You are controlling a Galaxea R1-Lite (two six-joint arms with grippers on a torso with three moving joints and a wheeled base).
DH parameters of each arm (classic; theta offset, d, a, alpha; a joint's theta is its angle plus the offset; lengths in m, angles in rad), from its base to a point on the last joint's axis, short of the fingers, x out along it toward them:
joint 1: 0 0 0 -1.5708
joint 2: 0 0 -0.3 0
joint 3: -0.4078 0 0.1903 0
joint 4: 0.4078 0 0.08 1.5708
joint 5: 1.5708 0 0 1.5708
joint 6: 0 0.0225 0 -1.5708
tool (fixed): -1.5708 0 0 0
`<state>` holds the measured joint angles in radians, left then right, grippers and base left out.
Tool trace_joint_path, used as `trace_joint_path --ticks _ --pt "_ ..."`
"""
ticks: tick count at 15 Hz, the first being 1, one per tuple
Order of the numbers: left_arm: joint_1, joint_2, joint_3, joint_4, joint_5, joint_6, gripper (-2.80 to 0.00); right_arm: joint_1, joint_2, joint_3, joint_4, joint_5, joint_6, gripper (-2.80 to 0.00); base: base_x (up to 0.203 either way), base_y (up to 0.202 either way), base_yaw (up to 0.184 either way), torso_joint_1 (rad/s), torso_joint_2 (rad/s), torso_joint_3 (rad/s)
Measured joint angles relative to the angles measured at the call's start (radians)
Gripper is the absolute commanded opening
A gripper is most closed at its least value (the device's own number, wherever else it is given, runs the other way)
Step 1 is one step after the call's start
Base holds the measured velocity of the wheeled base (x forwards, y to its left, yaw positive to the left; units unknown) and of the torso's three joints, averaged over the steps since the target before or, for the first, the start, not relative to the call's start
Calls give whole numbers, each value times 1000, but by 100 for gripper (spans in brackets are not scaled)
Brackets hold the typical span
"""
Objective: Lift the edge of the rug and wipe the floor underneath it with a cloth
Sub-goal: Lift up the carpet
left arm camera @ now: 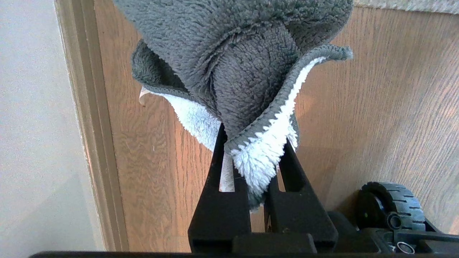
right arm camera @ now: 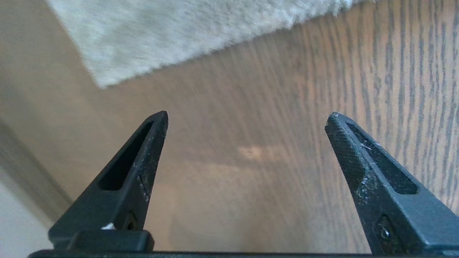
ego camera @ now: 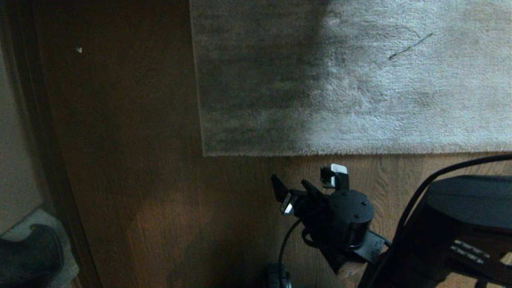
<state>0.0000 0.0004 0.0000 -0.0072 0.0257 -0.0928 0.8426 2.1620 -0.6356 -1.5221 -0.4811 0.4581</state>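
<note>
Just short of the rug's near edge, the right gripper [ego camera: 306, 186] hangs over the brown wood-grain plank floor [ego camera: 132, 168] with its black jaws spread wide and empty. The grey-beige short-pile rug [ego camera: 360, 80] lies flat, its edge unlifted. The left gripper [left arm camera: 251, 157], outside the head view, is clamped on the dark grey and white fleece cloth [left arm camera: 244, 71]. Lifting and wiping both remain.

Quick count from my end: one rug [ego camera: 360, 80], one cloth [left arm camera: 236, 64], one wood floor [ego camera: 140, 160], one baseboard strip [left arm camera: 96, 143], two grippers of mine: left gripper [left arm camera: 251, 157], right gripper [right arm camera: 247, 122], one wheel [left arm camera: 391, 208].
</note>
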Motion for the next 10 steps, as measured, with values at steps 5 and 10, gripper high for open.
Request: trace_joint_path --ticks 5,10 --pt "0 0 0 0 0 0 -280 -21 60 -92 0 -25 -2 0 0 0 0 0 0 0" --pt "0 0 0 0 0 0 -280 -31 103 -218 0 -25 -3 0 0 0 0 0 0 0"
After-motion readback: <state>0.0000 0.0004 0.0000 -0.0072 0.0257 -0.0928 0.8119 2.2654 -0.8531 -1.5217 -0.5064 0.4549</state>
